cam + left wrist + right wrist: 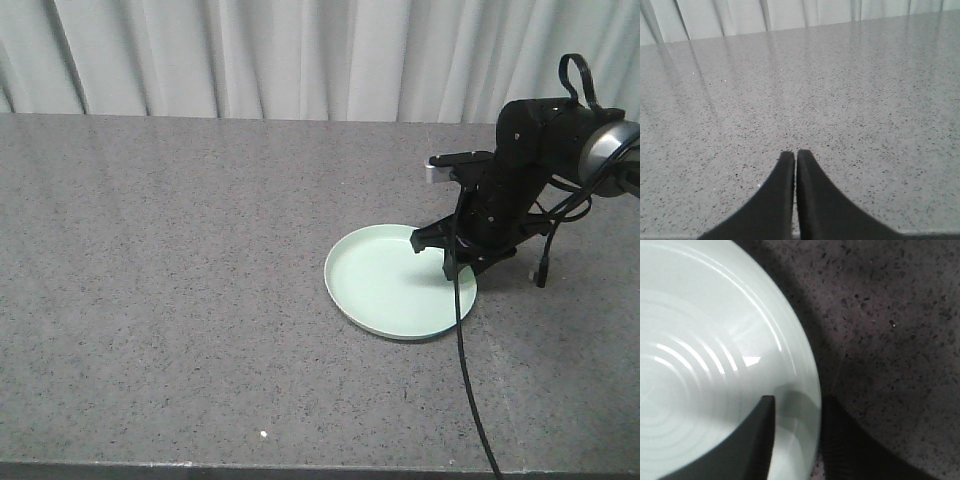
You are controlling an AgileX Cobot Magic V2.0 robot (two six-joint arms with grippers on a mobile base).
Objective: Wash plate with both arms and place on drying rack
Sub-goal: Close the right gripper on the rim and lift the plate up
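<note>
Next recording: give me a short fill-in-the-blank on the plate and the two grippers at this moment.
The right gripper is open, with one finger inside the plate and the other ____ its rim. The left gripper is ____, fingers pressed together above bare countertop. The plate lies ____ on the countertop. The drying rack shows in ____ of the three views.
Missing words: outside; shut; flat; none.

No readable text, label, brand, number or sign in any view. Plate (395,285) surface plain, rings only. Right arm (530,140) housing shows no legible marking. Counter (150,250) speckled stone, no print.
</note>
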